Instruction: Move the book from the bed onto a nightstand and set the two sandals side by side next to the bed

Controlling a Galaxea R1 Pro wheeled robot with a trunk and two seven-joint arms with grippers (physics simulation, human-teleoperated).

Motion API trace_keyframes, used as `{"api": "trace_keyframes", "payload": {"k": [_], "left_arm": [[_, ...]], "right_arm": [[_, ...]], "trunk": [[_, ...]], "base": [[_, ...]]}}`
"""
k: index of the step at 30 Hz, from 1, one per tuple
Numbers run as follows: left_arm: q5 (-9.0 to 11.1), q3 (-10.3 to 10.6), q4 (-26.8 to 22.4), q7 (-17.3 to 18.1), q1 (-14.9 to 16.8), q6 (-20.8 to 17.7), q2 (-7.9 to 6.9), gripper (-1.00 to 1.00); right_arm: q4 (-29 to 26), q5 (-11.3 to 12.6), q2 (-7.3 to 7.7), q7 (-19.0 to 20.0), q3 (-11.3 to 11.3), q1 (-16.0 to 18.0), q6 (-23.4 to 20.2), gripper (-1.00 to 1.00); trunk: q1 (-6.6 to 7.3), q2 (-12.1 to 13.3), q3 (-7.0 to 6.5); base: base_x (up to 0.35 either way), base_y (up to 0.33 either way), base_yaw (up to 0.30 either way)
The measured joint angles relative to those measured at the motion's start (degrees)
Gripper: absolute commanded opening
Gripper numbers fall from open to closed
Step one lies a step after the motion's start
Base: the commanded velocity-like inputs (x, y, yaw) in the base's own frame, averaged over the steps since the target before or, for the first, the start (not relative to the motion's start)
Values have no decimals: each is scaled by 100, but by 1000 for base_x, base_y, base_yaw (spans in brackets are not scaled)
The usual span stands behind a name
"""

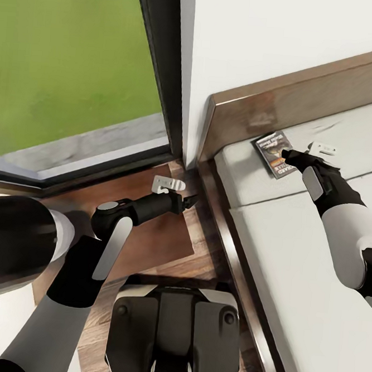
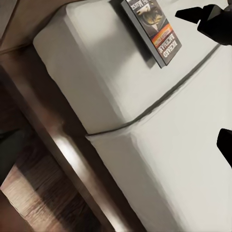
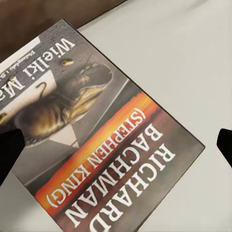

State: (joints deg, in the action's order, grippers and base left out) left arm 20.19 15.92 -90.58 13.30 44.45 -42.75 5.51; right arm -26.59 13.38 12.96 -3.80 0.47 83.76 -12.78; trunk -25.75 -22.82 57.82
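Note:
The book [image 1: 272,152] lies flat on the light-grey mattress of the bed [image 1: 293,245], in the corner by the brown headboard [image 1: 282,98]. Its dark cover with an orange band is close up in the right wrist view [image 3: 96,145] and also appears in the left wrist view [image 2: 152,29]. My right gripper [image 1: 287,156] is open just over the book's near edge, one finger on each side [image 3: 116,147]. My left gripper [image 1: 191,200] is open [image 2: 217,82] and hangs over the nightstand [image 1: 148,239], beside the bed frame. The sandals are out of view.
A tall dark-framed window [image 1: 67,59] showing grass stands behind the nightstand. A white wall [image 1: 265,35] rises behind the headboard. The dark bed rail [image 1: 231,251] runs between the wood-plank floor [image 1: 201,271] and the mattress. My base [image 1: 174,330] stands close to it.

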Motion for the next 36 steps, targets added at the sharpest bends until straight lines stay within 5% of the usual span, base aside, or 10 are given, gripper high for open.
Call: {"api": "trace_keyframes", "payload": {"k": [36], "left_arm": [[-1,-4,0,0,0,0,-9,100]], "right_arm": [[-1,-9,0,0,8,0,0,100]], "trunk": [[0,0,329]], "base": [[0,0,0]]}}
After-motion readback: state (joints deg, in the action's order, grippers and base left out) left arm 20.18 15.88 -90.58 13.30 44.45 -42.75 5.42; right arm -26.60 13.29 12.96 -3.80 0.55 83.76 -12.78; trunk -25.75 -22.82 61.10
